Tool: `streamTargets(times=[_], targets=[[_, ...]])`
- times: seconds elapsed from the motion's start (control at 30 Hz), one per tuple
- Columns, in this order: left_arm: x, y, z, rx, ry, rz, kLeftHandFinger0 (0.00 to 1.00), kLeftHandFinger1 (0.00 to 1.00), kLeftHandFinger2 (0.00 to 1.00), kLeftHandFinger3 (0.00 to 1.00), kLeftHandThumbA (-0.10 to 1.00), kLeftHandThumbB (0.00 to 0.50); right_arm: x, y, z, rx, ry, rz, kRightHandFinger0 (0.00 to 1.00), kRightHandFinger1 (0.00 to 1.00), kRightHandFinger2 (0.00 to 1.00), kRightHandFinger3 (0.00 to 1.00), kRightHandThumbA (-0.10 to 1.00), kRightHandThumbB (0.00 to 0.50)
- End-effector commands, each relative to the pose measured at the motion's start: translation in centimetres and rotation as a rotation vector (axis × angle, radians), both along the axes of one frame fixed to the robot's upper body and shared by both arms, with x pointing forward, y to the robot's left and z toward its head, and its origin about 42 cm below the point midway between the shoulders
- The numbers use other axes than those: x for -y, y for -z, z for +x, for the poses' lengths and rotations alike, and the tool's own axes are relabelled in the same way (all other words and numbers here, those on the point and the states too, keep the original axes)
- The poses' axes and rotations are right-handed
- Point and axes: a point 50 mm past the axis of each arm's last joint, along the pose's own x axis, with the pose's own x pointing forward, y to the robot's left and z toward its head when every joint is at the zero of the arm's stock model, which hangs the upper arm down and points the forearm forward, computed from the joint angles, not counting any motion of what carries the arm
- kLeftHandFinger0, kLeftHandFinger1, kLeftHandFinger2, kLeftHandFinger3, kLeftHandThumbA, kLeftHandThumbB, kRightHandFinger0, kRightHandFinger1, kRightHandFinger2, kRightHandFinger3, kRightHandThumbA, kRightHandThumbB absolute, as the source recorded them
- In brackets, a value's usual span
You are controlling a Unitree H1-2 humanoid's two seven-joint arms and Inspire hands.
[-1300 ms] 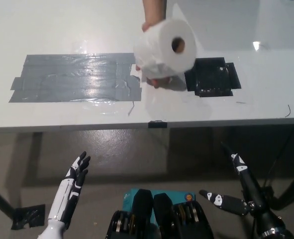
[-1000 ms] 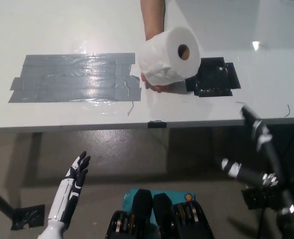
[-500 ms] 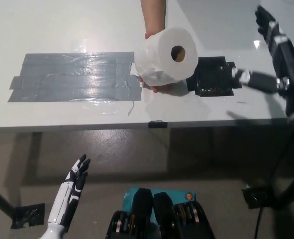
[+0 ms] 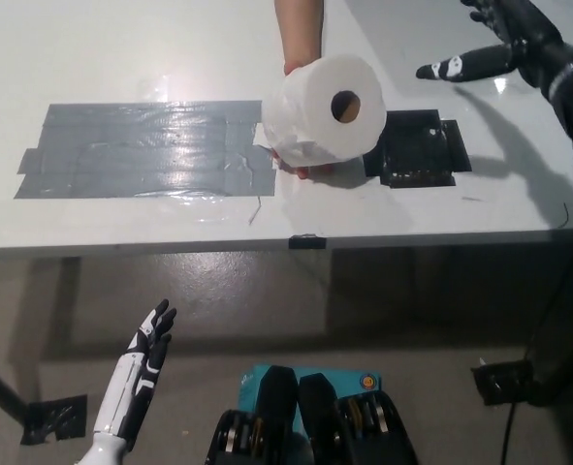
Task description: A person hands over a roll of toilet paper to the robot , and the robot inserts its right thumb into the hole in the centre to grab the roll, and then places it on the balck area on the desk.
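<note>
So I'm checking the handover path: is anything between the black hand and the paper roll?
Nothing visible. The right hand is open above the table's far right, and only bare white table and the black patch lie below the gap to the roll, which a person's hand holds up.

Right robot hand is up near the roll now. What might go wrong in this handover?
1. The right robot hand is open, up and to the right of the toilet paper roll; its thumb could miss the centre hole.
2. The person's hand grips the roll from beneath, so it could be bumped.
</note>
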Motion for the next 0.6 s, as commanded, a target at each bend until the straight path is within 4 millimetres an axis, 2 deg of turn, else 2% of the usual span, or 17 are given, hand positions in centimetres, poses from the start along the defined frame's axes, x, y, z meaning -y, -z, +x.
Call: streamTargets(times=[0.0, 0.13, 0.17, 0.23, 0.27, 0.3, 0.37, 0.43, 0.57], targets=[[0.0, -1.2, 0.4, 0.074, 0.004, 0.013, 1.0, 1.0, 1.0, 1.0, 1.0, 0.171, -0.9, -5.4, 1.7, 0.066, -0.092, -0.086, 1.0, 1.0, 1.0, 1.0, 1.0, 0.292], [-0.1, -1.2, 0.4, 0.079, 0.003, 0.003, 1.0, 1.0, 1.0, 1.0, 1.0, 0.16, -2.2, -6.3, 2.9, 0.067, -0.092, -0.162, 1.0, 1.0, 1.0, 1.0, 1.0, 0.291], [-0.1, -1.2, 0.3, 0.076, 0.004, 0.004, 1.0, 1.0, 1.0, 1.0, 1.0, 0.159, -2.8, -6.5, 3.1, 0.048, -0.059, -0.215, 1.0, 1.0, 1.0, 1.0, 1.0, 0.319], [0.0, -1.2, 0.3, 0.076, 0.006, 0.003, 1.0, 1.0, 1.0, 1.0, 1.0, 0.159, -3.1, -6.6, 3.2, 0.046, -0.049, -0.238, 1.0, 1.0, 1.0, 1.0, 1.0, 0.319], [0.0, -1.2, 0.3, 0.073, 0.007, 0.002, 1.0, 1.0, 1.0, 1.0, 1.0, 0.16, -3.3, -6.7, 3.3, 0.055, -0.043, -0.253, 1.0, 1.0, 1.0, 1.0, 1.0, 0.359], [0.0, -1.2, 0.3, 0.075, 0.006, 0.001, 1.0, 1.0, 1.0, 1.0, 1.0, 0.16, -3.6, -6.6, 3.4, 0.06, -0.043, -0.253, 1.0, 1.0, 1.0, 1.0, 1.0, 0.357], [-0.1, -1.2, 0.3, 0.073, 0.009, 0.0, 1.0, 1.0, 1.0, 1.0, 1.0, 0.154, -4.3, -6.5, 3.4, 0.063, -0.04, -0.265, 1.0, 1.0, 1.0, 1.0, 1.0, 0.385], [-0.2, -1.2, 0.4, 0.072, 0.012, 0.007, 1.0, 1.0, 1.0, 1.0, 1.0, 0.155, -4.8, -6.4, 3.5, 0.065, -0.047, -0.281, 1.0, 1.0, 1.0, 1.0, 1.0, 0.374], [-0.2, -1.2, 0.4, 0.077, 0.013, 0.013, 1.0, 1.0, 1.0, 1.0, 1.0, 0.15, -6.5, -6.2, 3.4, 0.074, -0.056, -0.342, 1.0, 1.0, 1.0, 1.0, 1.0, 0.411]])
